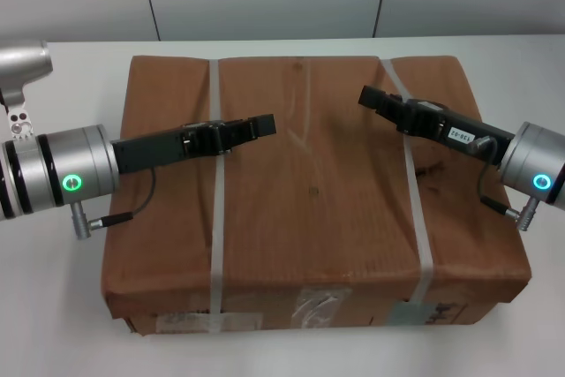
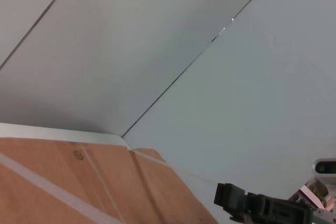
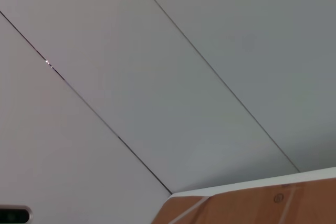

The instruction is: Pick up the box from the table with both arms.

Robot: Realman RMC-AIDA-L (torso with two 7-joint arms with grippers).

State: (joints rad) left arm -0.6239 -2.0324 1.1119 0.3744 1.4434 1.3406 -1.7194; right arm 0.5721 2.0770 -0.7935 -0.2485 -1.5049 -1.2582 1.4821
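Jaws on both arms look pressed together, with nothing held between them. Going from big to small: the plain white flat counter (image 1: 53, 297) fills the head view, and the large brown paper box with two pale plastic straps (image 1: 309, 192) sits in the middle of it. Its long side runs from 9 o'clock to 3 o'clock, with tape and labels on the side at 6 o'clock.

The left black two-fingered gripper (image 1: 260, 124) hangs over the box top, reaching in from 9 o'clock. The right black two-fingered gripper (image 1: 369, 95) reaches in from 3 o'clock. Both point toward the middle, and both seem about equally near. The box lies below them, so I think each arm must go out to its own side and squeeze inward.
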